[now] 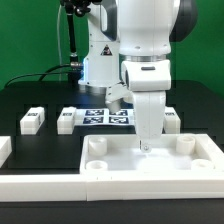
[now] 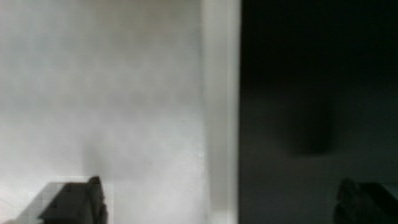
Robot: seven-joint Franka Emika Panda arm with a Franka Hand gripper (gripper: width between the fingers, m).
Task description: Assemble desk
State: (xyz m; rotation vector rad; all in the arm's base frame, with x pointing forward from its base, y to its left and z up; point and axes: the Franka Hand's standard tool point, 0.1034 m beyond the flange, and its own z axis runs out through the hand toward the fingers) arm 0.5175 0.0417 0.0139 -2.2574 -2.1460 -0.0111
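- The top (image 1: 140,166) lies in the foreground of the exterior view, long axis running from that view's left to its right, corner sockets up and empty.
- The gripper (image 1: 147,146) hangs straight down at the top's far rim, near mid-length.
- In the wrist view the jaws of the gripper (image 2: 217,205) stand wide apart and hold nothing. One fingertip (image 2: 71,200) is over the white top (image 2: 107,90), the other over the black table (image 2: 320,80).
- The rim edge thus runs between the jaws, across their closing line. Closing would likely pinch that wall.
- Three legs lie loose beyond the top, beside the marker board (image 1: 108,117).
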